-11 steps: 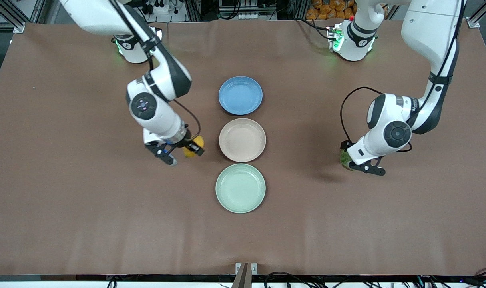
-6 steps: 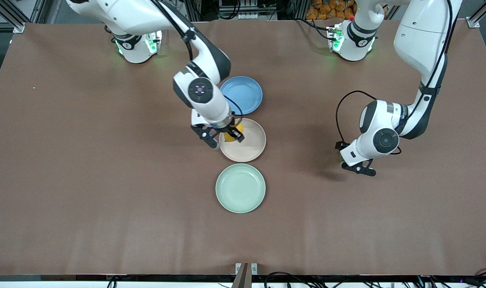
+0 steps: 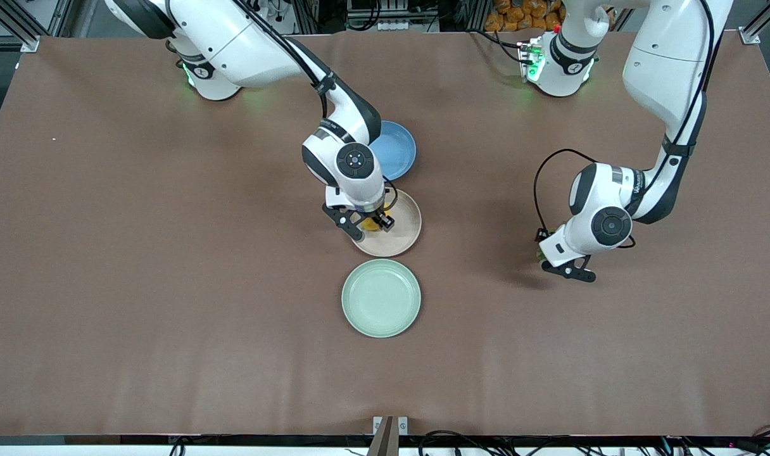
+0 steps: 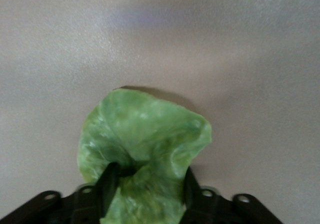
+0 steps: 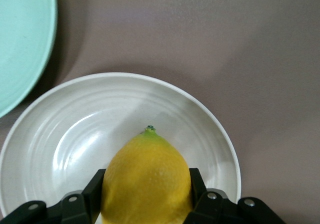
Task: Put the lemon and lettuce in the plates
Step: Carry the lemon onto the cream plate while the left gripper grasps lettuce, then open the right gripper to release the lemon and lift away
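Note:
My right gripper (image 3: 371,229) is shut on the yellow lemon (image 3: 373,221) and holds it over the beige-pink plate (image 3: 403,233). In the right wrist view the lemon (image 5: 146,179) sits between the fingers above that plate (image 5: 55,149). The pale mint green plate (image 3: 380,297) lies nearer the front camera, bare; its edge shows in the right wrist view (image 5: 20,44). My left gripper (image 3: 559,263) is closing on the green lettuce (image 3: 541,255) just above the table toward the left arm's end. In the left wrist view the lettuce (image 4: 145,139) bunches between the fingers.
A blue plate (image 3: 397,152) lies next to the beige-pink plate, farther from the front camera, partly covered by the right arm. The brown table cover (image 3: 138,285) spreads wide around the row of plates.
My right gripper has carried the lemon from beside the beige-pink plate to over it. My left gripper, open before, has come down to the lettuce, staying over the same spot.

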Tool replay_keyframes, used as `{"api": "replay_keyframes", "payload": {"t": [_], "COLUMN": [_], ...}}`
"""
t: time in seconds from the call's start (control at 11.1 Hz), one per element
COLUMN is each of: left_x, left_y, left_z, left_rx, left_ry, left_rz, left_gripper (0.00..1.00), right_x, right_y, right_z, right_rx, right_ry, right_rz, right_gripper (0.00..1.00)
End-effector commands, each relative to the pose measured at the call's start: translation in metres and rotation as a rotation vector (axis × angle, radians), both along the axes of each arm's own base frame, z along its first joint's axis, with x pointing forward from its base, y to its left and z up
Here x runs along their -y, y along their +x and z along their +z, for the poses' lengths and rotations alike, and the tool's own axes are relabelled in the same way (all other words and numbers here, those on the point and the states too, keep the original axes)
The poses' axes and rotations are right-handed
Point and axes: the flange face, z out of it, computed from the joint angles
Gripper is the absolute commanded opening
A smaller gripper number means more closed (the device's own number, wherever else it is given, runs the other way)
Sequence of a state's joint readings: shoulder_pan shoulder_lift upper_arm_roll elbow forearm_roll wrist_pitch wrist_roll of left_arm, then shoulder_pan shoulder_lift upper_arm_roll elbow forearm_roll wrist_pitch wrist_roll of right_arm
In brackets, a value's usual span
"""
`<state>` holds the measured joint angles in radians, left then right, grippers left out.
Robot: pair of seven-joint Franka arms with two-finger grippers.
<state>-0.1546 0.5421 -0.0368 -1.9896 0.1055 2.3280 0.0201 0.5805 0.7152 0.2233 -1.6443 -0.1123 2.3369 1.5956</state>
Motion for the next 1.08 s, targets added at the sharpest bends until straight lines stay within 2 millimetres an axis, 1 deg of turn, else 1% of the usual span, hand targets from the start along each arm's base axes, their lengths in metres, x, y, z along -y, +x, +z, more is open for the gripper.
{"api": "replay_keyframes", "payload": {"t": [0.0,0.09,0.18,0.27,0.36,0.45,0.54,0.63,0.72,0.81,0.9,0.99], "left_x": [0.003,0.003,0.008,0.012,0.019,0.034,0.053,0.07,0.086,0.106,0.133,0.162], "left_y": [0.01,0.02,0.034,0.042,0.051,0.058,0.072,0.077,0.079,0.078,0.074,0.068], "left_z": [0.008,0.019,0.035,0.046,0.061,0.075,0.101,0.115,0.127,0.137,0.144,0.15], "left_rx": [0.038,0.064,0.096,0.11,0.133,0.161,0.209,0.227,0.241,0.248,0.252,0.254], "left_ry": [0.006,0.0,-0.01,-0.009,-0.011,-0.035,-0.085,-0.125,-0.15,-0.172,-0.191,-0.205], "left_rz": [-0.012,-0.007,-0.004,0.028,0.055,0.098,0.189,0.264,0.319,0.373,0.422,0.44], "left_gripper": [0.0,0.0,0.0,0.0,0.0,0.0,0.0,0.0,0.0,0.0,0.0,0.0], "right_x": [-0.004,-0.002,0.005,0.012,0.027,0.04,0.056,0.069,0.088,0.108,0.135,0.16], "right_y": [0.009,0.012,0.015,0.025,0.031,0.037,0.044,0.051,0.063,0.075,0.085,0.094], "right_z": [0.014,0.031,0.044,0.068,0.089,0.112,0.129,0.143,0.157,0.177,0.195,0.218], "right_rx": [0.031,0.05,0.029,0.012,-0.016,-0.02,-0.027,-0.027,-0.016,-0.006,-0.021,-0.015], "right_ry": [-0.011,-0.018,-0.057,-0.082,-0.108,-0.114,-0.123,-0.127,-0.138,-0.137,-0.123,-0.098], "right_rz": [-0.001,0.017,0.022,0.046,0.083,0.117,0.132,0.156,0.173,0.184,0.196,0.234], "right_gripper": [0.99,1.0,1.0,1.0,1.0,1.0,1.0,1.0,1.0,1.0,1.0,1.0]}}
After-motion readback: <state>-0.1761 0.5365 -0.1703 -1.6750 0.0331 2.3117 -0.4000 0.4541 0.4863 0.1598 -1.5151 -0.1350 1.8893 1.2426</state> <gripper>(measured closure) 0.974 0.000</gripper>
